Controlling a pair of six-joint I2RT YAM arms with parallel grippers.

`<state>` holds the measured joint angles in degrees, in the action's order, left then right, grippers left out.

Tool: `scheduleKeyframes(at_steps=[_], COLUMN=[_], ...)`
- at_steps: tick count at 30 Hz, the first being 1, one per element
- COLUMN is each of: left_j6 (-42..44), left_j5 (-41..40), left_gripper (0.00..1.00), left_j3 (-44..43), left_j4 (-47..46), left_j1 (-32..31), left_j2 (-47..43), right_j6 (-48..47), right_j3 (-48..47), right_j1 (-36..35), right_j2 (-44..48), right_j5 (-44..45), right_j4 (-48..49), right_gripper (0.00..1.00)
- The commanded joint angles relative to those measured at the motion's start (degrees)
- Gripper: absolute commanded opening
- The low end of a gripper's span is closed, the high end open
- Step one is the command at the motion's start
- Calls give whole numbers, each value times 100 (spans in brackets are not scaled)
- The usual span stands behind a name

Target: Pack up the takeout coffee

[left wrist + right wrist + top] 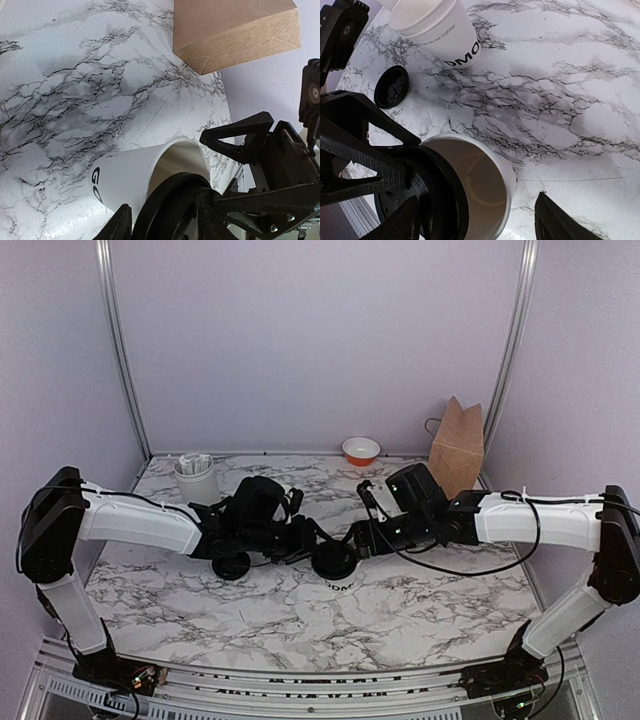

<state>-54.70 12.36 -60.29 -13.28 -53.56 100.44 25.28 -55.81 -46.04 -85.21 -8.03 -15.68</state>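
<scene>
My left claw (165, 222) is gripping the black lid (172, 200) by its edges. I am holding that round plastic disc tilted against the rim of the white cup (127, 172), so it is covering only part of the mouth. My right claw (482, 220) is standing open astride the same cup, with table showing between one finger and the paper wall. The single cup is standing near the middle of the marble table (560, 100), between my two wrists. Its dark lettering is curving out of sight, so I am reading only a few letters. I am counting two lids: the one I am holding and a second lid (391, 86) lying flat on the marble. Near it, a stack of cups (440, 30) is running out of frame, so I cannot count them. Farther back are sitting one white holder (196, 480) with packets, one small bowl (361, 450) and one creased brown paper bag (457, 445).
</scene>
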Motion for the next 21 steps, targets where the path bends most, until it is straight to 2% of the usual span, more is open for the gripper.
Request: scheduleKeyframes(at_steps=[1, 5, 21], left_j6=[125, 156, 312], left_j5=[-41, -75, -223], left_gripper=[46, 46, 47], left_j3=[-196, -248, -405], left_j4=[182, 238, 481], left_j1=[-32, -32, -31], left_j2=[122, 142, 87], right_j6=[-10, 28, 84], right_j3=[-214, -221, -241], right_j1=[-70, -97, -158], right_j2=[-115, -119, -115], right_j5=[145, 242, 399], right_j4=[-189, -215, -264], right_gripper=[74, 70, 68])
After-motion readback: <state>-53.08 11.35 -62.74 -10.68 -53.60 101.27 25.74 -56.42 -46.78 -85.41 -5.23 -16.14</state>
